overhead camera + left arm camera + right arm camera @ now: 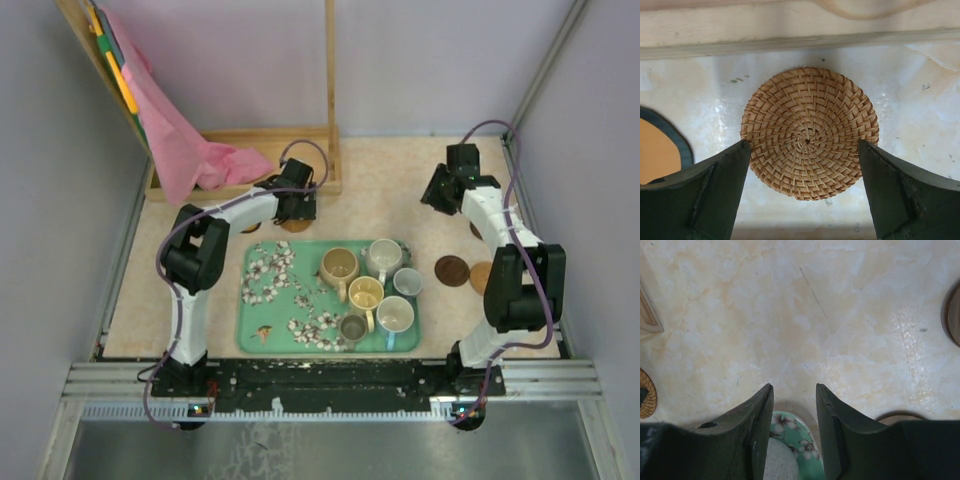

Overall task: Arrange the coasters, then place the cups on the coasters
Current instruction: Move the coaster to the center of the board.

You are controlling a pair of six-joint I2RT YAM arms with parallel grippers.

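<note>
Now, left hand spread above woven coaster, 6 cups on tray

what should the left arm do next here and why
Probably lift the left gripper straight up and away. Its jaws stand wide open either side of the woven coaster, which lies flat on the table beside another coaster, so it looks placed; the cups sit on the tray.
</note>
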